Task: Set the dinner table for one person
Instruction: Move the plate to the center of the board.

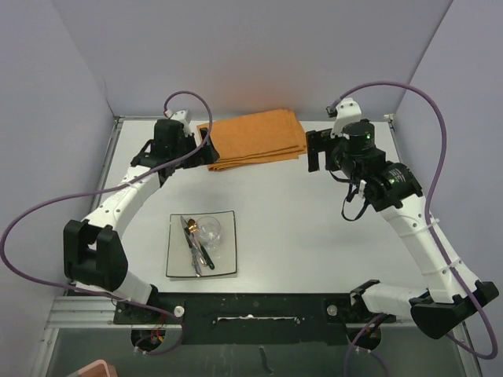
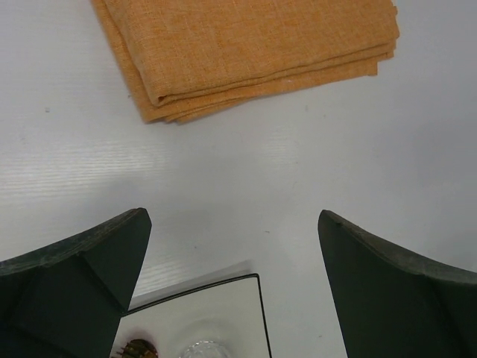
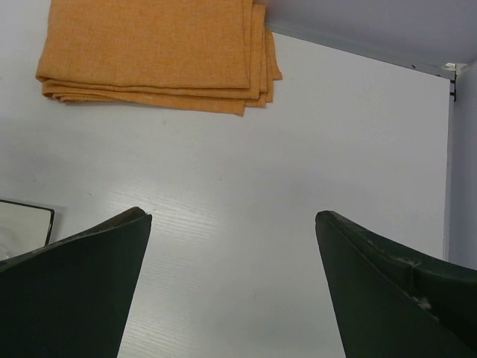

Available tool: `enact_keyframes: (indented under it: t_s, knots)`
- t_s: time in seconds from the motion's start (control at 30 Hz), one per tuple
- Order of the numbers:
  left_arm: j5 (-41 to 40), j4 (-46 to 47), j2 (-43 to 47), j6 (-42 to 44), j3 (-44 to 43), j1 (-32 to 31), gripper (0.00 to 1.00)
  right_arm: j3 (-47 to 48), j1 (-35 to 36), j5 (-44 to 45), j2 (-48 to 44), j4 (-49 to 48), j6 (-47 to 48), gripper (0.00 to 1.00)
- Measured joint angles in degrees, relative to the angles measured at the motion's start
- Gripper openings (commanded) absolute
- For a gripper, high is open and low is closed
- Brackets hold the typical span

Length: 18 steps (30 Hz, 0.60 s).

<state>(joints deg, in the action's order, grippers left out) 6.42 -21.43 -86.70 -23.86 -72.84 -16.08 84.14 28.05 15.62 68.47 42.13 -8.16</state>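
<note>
The dinner table [image 1: 314,228] is a broad white-grey top. A folded orange cloth [image 1: 255,137] lies at its far middle. Near the front left sits a square white plate [image 1: 224,263] carrying a clear glass [image 1: 209,229] on its side and cutlery [image 1: 194,245]. My left gripper [image 1: 206,148] hangs open at the cloth's left end, and my right gripper [image 1: 314,149] hangs open just off its right end. In the left wrist view the cloth [image 2: 246,52] lies beyond the open gripper [image 2: 232,224], with a plate corner [image 2: 223,313] below. The right wrist view shows the cloth [image 3: 149,48] ahead of the open gripper [image 3: 232,220], over bare table [image 3: 335,134].
Grey-violet walls [image 1: 251,47] close in the table on the left, back and right. Purple cables [image 1: 23,228] loop off both arms. A black mounting rail [image 1: 259,306] runs along the near edge. The table's far right corner [image 3: 449,74] meets the wall.
</note>
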Motion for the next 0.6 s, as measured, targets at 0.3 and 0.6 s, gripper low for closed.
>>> enact_keyframes:
  t_s: [0.3,0.6]
  knots:
    - [2.8,9.0,-6.1,-6.6,1.5,0.5,0.96,-1.5,0.0,0.2,-0.8,0.2,-0.1,0.98]
    - [2.8,14.8,-7.8,-13.1,7.6,1.3,0.94,-2.0,-0.2,1.0,-0.8,1.3,-0.2,0.98]
